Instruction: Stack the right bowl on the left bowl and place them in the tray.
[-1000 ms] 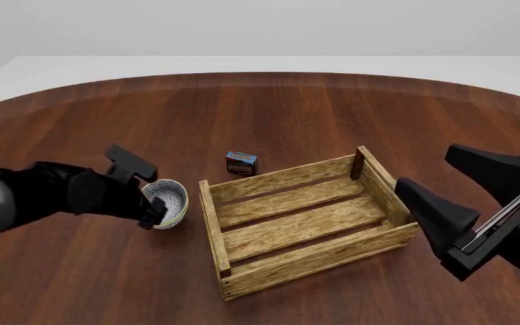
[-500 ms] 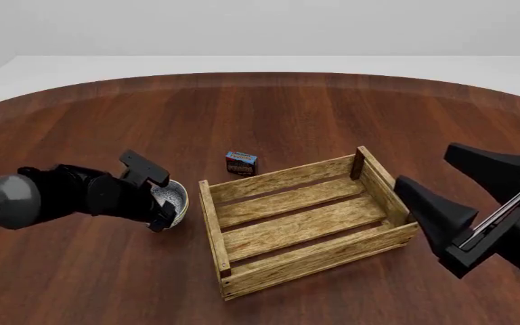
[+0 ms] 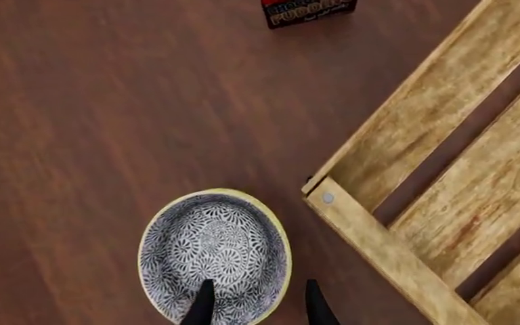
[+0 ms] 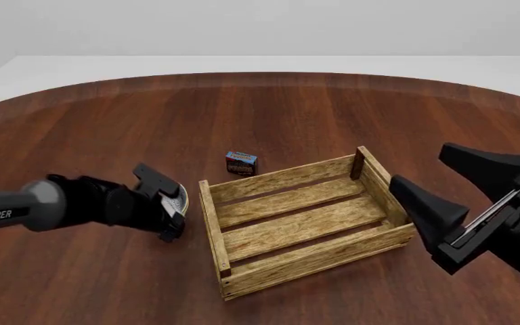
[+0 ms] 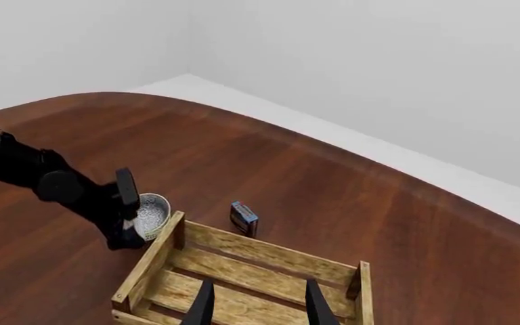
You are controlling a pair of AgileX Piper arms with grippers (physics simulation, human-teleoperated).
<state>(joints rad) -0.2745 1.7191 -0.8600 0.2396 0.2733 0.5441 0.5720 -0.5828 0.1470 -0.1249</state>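
Note:
One whitish-grey bowl [image 3: 213,254] with a blue speckled inside stands on the table under my left gripper [image 3: 258,308]. The gripper is open over its rim, one finger inside and one outside. In the front view this bowl [image 4: 179,198] shows only as a sliver behind the left gripper [image 4: 171,206], just left of the tray [image 4: 314,261]. I cannot tell whether it is the right bowl or the left bowl, nor whether another is nested under it. The tray [image 5: 242,250] holds nothing. My right gripper [image 4: 417,166] hovers open at the tray's right end.
A small dark blue-red box [image 4: 241,163] lies on the table just beyond the tray's far left corner, also seen in the left wrist view [image 3: 307,10]. The table is dark wood with a curved far edge.
My left gripper has moved to the right over the bowl, close to the tray's left end, and the bowl is now mostly hidden behind it. The right arm has barely shifted.

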